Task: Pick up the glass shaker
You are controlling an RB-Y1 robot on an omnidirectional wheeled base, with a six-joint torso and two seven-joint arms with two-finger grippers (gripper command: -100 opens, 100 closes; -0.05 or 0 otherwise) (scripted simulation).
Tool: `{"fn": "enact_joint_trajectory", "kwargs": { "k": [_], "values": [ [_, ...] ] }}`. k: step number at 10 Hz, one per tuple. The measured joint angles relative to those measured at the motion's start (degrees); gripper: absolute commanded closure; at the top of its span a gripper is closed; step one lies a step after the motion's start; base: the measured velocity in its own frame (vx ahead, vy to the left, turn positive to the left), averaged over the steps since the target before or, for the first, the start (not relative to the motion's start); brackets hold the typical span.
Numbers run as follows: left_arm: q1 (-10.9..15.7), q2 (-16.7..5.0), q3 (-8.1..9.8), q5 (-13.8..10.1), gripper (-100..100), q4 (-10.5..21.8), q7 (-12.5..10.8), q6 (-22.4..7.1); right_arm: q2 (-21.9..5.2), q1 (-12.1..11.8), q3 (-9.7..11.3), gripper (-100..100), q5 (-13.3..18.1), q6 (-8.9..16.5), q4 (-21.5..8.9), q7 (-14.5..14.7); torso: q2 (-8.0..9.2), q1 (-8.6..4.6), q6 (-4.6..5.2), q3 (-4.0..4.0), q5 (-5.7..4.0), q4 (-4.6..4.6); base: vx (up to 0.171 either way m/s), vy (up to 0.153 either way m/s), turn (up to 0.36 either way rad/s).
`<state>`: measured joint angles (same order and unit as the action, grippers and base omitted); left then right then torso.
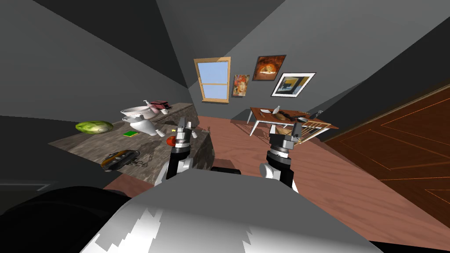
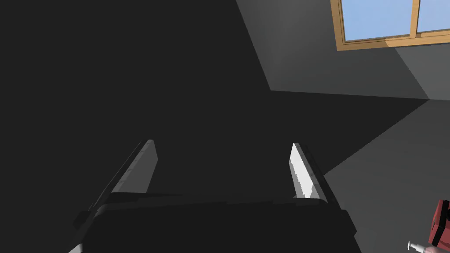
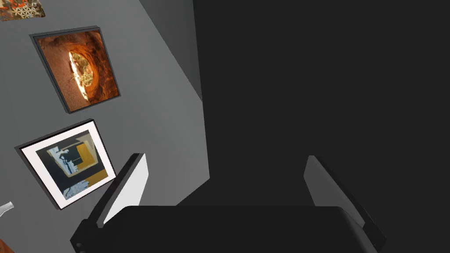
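A speckled stone counter stands to my left. A white bottle-shaped vessel lies on it, with a small pale item at its neck. I cannot tell which of them is the shaker. My left gripper hangs above the counter's near corner, just right of a red tomato, open with nothing between its fingers. My right gripper is raised over the wooden floor, apart from the counter, open and holding nothing.
The counter also holds a green lettuce, a green sponge, a white bowl, a red box and a dark oval pan. A wooden table with dishes stands farther right. A brown door lines the right wall.
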<state>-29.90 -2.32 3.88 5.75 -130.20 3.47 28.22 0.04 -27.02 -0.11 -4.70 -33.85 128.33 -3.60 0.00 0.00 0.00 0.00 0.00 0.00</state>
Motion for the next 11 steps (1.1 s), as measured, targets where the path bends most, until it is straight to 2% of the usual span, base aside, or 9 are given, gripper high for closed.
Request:
{"fn": "enact_joint_trajectory", "kwargs": {
  "k": [2, 6, 7, 11],
  "values": [
    [-2.21, -2.33, 0.44, -0.79, -100, 0.05, -0.06, -0.22, 0.0, 0.0, 0.0, 0, 0.0, 0.0, 0.0, 0.0, -0.02, -0.11, 0.0, -0.01, -0.02, -0.01, 0.008, -0.041, -0.015],
    [-6.53, -7.44, 3.21, -3.76, -100, 1.74, -0.73, -0.8, 0.0, 0.0, 0.0, 0, 0.0, 0.0, 0.0, 0.0, 0.01, -0.17, -0.01, 0.0, -0.04, 0.0, 0.004, -0.046, -0.009],
    [-7.67, -7.96, 3.5, -4.16, -100, 1.61, -0.9, -0.7, 0.0, 0.0, 0.0, 0, 0.0, 0.0, 0.0, 0.0, 0.01, -0.12, 0.0, 0.01, -0.03, 0.0, 0.003, -0.031, -0.01],
    [-14.15, -12.81, 6.67, -7.85, -100, 2.51, -1.82, -0.75, 0.01, 0.0, 0.0, 0, 0.0, 0.0, 0.0, 0.0, 0.02, -0.21, 0.0, 0.01, -0.05, 0.01, 0.001, -0.054, -0.005]
  ]
}}
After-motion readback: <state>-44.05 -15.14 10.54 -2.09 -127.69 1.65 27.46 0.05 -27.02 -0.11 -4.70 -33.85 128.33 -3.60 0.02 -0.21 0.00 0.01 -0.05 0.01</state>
